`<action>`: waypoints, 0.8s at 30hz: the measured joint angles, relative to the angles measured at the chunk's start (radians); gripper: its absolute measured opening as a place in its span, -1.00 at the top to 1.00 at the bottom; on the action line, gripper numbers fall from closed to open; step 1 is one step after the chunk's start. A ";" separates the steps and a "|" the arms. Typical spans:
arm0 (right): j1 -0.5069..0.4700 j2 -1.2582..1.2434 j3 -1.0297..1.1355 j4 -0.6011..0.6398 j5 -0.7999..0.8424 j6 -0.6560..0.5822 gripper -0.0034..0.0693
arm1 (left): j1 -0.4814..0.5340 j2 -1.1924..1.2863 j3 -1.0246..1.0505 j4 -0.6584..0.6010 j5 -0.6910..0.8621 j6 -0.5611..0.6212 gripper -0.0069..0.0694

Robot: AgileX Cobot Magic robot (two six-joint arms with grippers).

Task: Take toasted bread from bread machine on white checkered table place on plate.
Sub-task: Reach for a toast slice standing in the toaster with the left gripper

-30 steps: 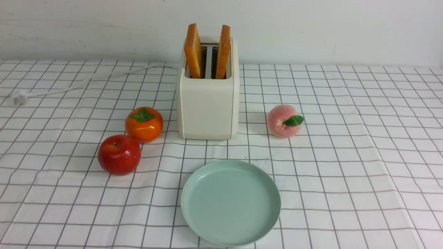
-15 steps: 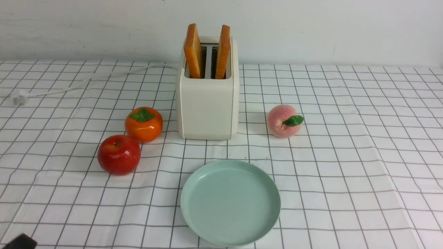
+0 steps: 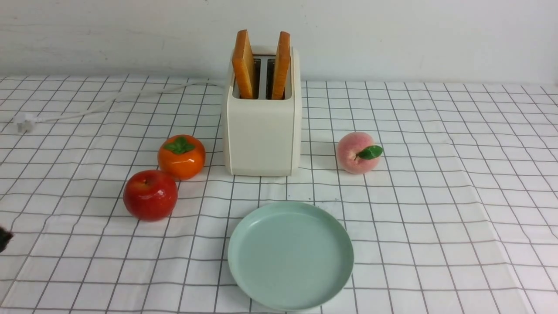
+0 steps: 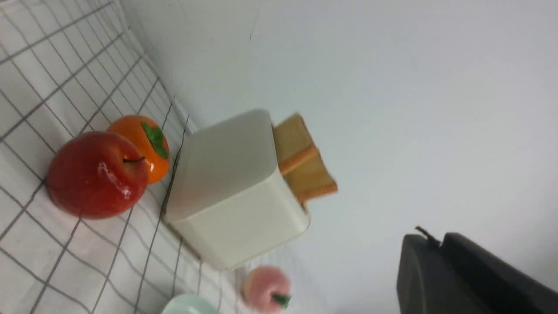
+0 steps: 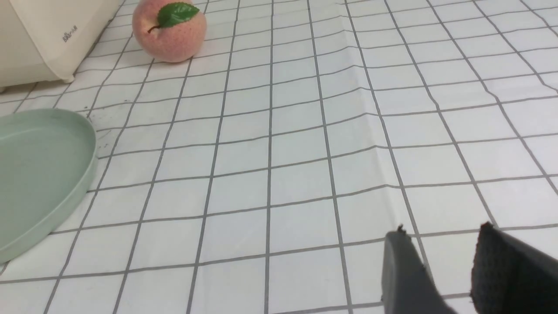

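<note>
The cream-white bread machine [image 3: 261,135] stands at the back middle of the white checkered table [image 3: 436,196]. Two slices of toasted bread, one left [image 3: 243,63] and one right [image 3: 281,64], stand upright in its slots. The mint-green plate [image 3: 290,255] lies empty in front of it. In the front view only a dark tip of my left gripper [image 3: 3,239] shows at the left edge. In the left wrist view my left gripper [image 4: 429,239] is shut and empty, off to the side of the bread machine [image 4: 231,187] and the toast [image 4: 305,163]. My right gripper [image 5: 442,229] is open and empty over bare cloth, to the right of the plate [image 5: 48,174].
A red apple [image 3: 150,195] and an orange persimmon [image 3: 181,156] sit left of the bread machine. A peach [image 3: 356,152] sits to its right. The white power cord and plug [image 3: 24,122] trail off to the far left. A white wall stands behind the table.
A dark part of my left arm came into the front view at the bottom left corner and has moved up along the left edge. Nothing on the table has moved.
</note>
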 joint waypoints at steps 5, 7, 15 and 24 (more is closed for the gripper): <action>0.000 0.000 0.000 0.000 0.000 0.000 0.25 | 0.000 0.356 -0.276 0.147 0.301 0.077 0.85; 0.000 0.000 0.000 0.000 0.000 0.000 0.25 | 0.000 0.564 -0.431 0.252 0.452 0.083 0.85; 0.000 0.000 0.000 0.000 0.000 0.000 0.25 | -0.101 1.054 -0.912 0.556 0.672 0.012 0.85; 0.000 0.000 0.000 0.000 0.000 0.000 0.25 | -0.318 1.471 -1.513 1.020 0.705 -0.261 0.79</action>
